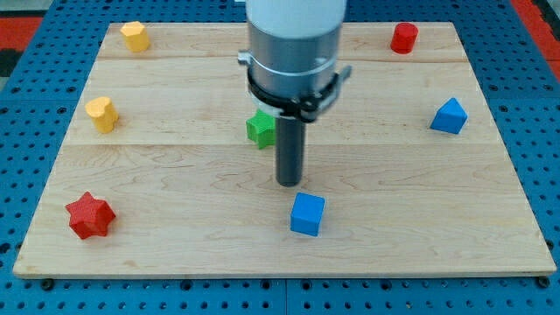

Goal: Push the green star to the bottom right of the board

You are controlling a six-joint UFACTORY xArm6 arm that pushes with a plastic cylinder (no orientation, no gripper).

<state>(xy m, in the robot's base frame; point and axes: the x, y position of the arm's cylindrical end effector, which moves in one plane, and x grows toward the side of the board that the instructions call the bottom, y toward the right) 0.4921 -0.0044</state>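
Wooden board (175,175), 7 blocks in view, 1 rod, all placed rel. to the green star (260,129); star sits near board centre, a bit toward the view's top, its right side hidden behind the rod; my tip (289,183) is down on the board just below-right of the star, contact w/ star can't be told; rod has no jaws, holds nothing. Blue cube (307,213) below-right of star, near tip; blue block (449,116) far right; red cylinder (403,38) upper right; yellow block (134,35) upper left; yellow block (102,114) far left; red star (89,215) lower left.
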